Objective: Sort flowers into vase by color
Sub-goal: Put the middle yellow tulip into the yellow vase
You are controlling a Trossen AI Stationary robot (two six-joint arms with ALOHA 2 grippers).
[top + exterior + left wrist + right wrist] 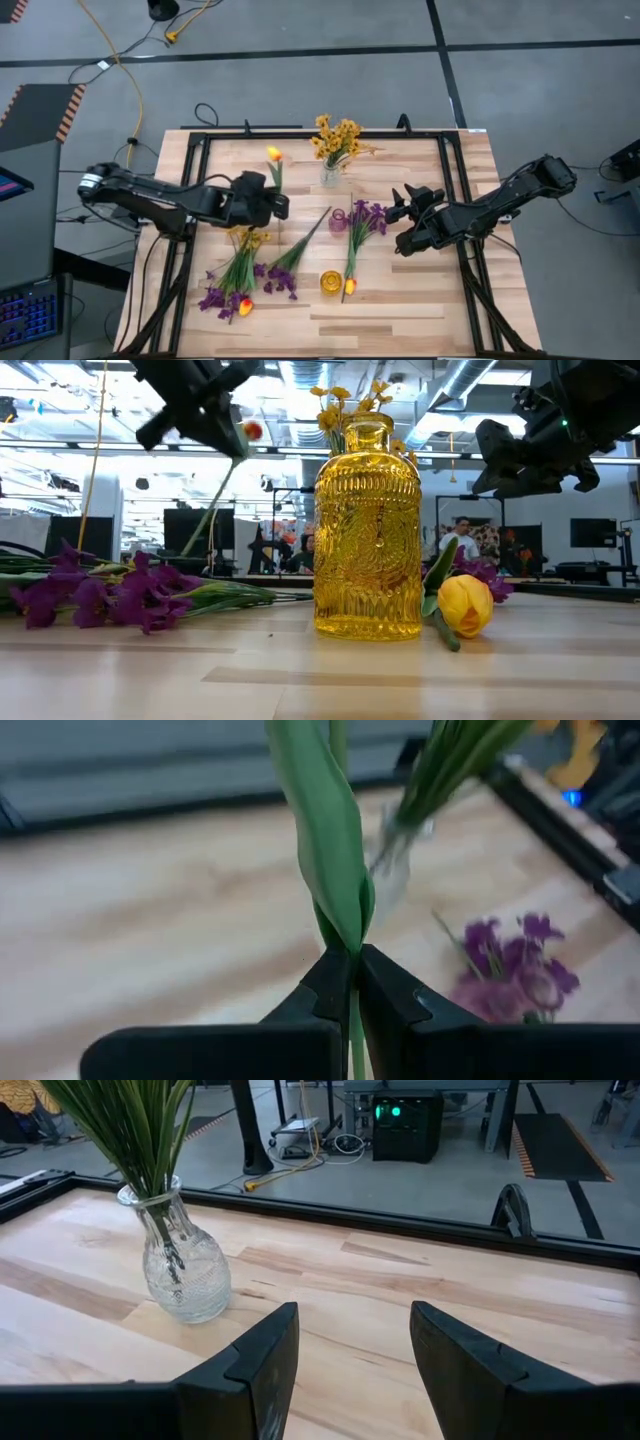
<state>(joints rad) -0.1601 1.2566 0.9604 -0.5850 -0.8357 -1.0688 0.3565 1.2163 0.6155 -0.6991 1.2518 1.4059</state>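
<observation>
My left gripper point(277, 203) is shut on a yellow-orange tulip point(274, 154) above the table's left half, left of the clear vase point(331, 176) that holds the small yellow clustered blooms point(336, 136). My right gripper point(400, 206) hovers open to the right of a small purple vase point(338, 221). A yellow glass vase point(368, 525) stands near the near edge. More purple blossoms and tulips point(238, 282) lie flat on the table. One purple stem and one tulip point(353, 245) lie to the right of the purple vase and the yellow one. My left gripper pinches the tulip's green stem point(352, 982) between its two fingertips, just below where a long leaf point(330, 830) wraps it. The bloom point(250, 430) is raised well above the table. The stem point(212, 500) slants down from the fingers; its lower end is hidden behind the lying flowers.
A black frame point(190, 180) runs round the tabletop. The lying flowers fill the near-left part and the middle. Bare wood shows along the far left and on the right side under the right arm point(480, 215). People and equipment stand in the room behind.
</observation>
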